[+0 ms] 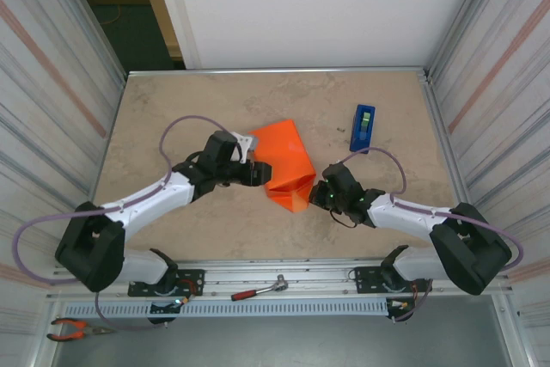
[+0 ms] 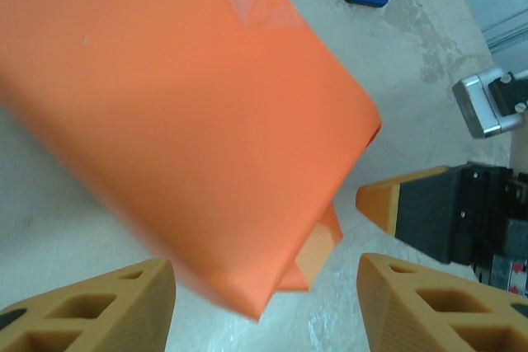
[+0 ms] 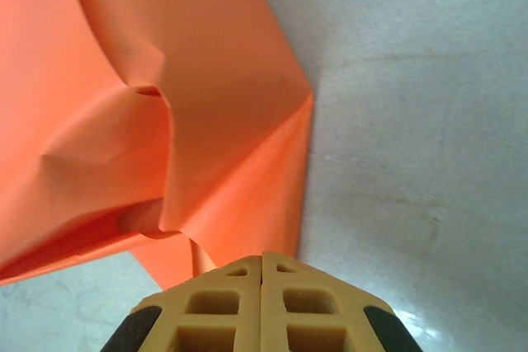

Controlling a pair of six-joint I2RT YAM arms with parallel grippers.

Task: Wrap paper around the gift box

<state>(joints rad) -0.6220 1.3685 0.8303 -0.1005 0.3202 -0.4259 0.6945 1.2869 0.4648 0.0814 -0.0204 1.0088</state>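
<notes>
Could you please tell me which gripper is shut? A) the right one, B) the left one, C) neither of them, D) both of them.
A: the right gripper has its fingers pressed together with no gap, while the left gripper has its fingers standing well apart.

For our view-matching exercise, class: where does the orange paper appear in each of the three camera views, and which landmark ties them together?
Top external: the paper sits folded, mid-picture.
Left wrist: the paper spreads across the upper left and centre.
Right wrist: the paper covers the left half.
Shared landmark: the shut right gripper by the paper's edge, at right in the left wrist view, bottom centre in its own.
</notes>
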